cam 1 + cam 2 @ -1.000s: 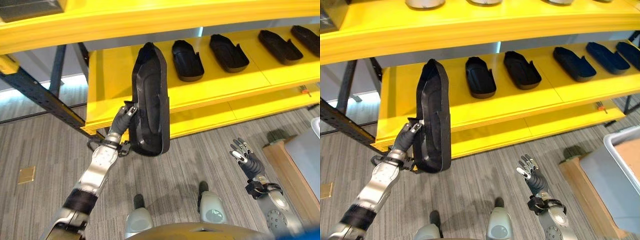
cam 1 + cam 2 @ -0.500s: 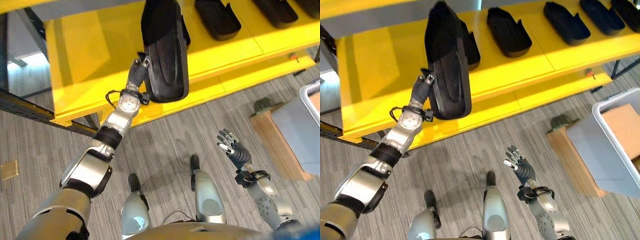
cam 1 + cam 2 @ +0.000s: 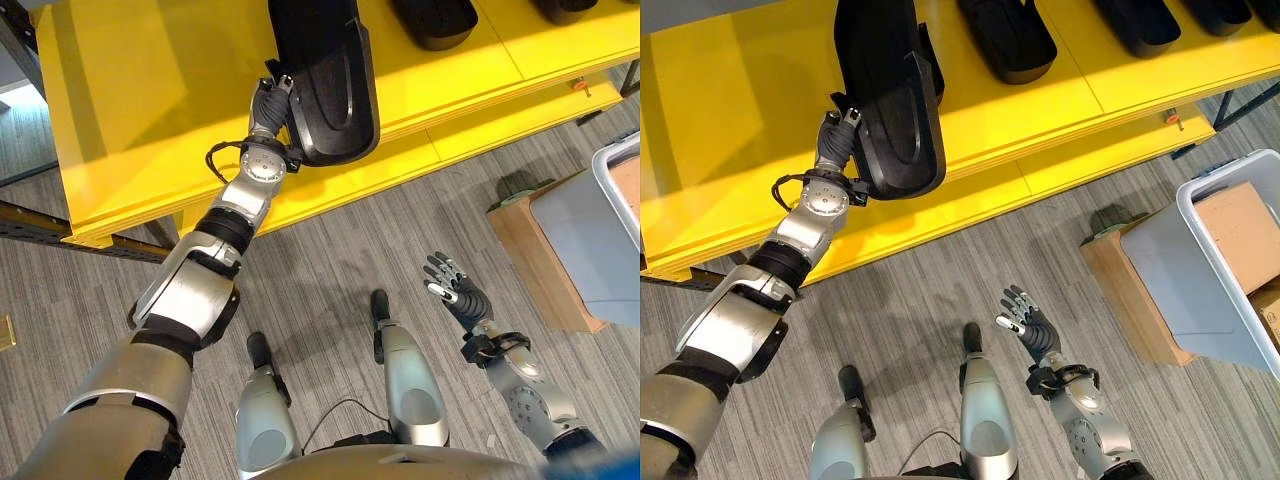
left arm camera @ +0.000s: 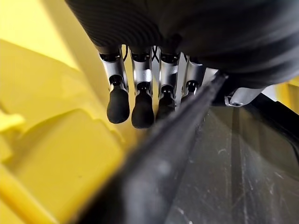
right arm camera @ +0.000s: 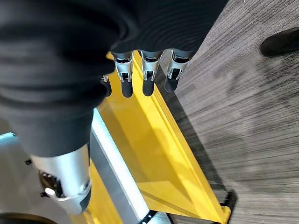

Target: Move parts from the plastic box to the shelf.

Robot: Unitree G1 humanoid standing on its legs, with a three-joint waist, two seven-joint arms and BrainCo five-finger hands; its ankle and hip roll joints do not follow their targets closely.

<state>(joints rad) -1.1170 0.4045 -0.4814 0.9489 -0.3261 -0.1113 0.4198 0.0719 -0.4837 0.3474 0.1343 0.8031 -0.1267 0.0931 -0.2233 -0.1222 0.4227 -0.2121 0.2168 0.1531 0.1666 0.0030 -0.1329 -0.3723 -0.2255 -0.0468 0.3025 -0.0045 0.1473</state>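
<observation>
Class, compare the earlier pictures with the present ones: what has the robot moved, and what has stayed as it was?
The left hand, still shut on the long black part, has carried it from in front of the yellow shelf to over its surface, beside the other black parts. Nothing was let go. The right hand stays open and idle above the floor; the plastic box is unmoved.

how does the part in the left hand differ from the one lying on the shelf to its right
The held part is gripped at its edge by the left hand and overhangs the yellow shelf's front edge; the shelf part lies flat, fully on the shelf, untouched. The held part looks larger in view, being nearer the camera. Both are black, elongated, shell-shaped mouldings.
</observation>
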